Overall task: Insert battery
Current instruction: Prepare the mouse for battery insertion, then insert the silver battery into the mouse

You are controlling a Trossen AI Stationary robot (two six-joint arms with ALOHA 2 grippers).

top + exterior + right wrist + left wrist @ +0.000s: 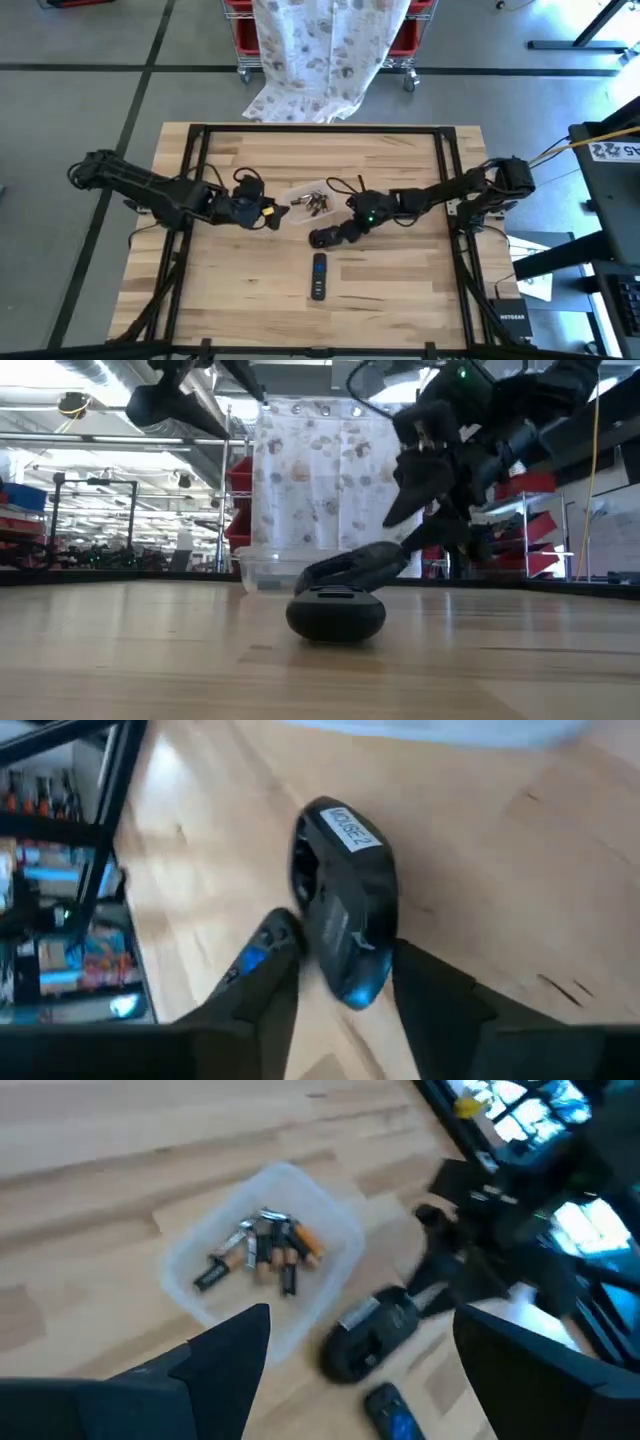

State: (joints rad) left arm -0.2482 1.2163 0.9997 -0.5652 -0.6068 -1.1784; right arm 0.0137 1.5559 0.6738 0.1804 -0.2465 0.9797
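— Wooden tabletop (250, 290), seen from above: where are you?
— My right gripper (345, 232) sits near the centre, holding the black mouse (325, 237) at its 8 o'clock. My left gripper (268, 212) hovers at the 9 o'clock side of the clear tray (300, 190) of batteries (316, 204). A dark remote (318, 276) lies at 6 o'clock from the mouse.
— And from table height?
— The mouse (350, 568) is tilted, lifted in my right gripper (420, 540) behind the remote (336, 614).
— Left wrist?
— My fingers (225, 1355) are spread wide, holding nothing. Beyond them are the batteries (258, 1252) in the tray (330, 1215), then the mouse (368, 1337).
— Right wrist?
— My fingers (440, 1005) close narrowly on the mouse (345, 910), labelled underside up. The remote (255, 952) lies beside it.
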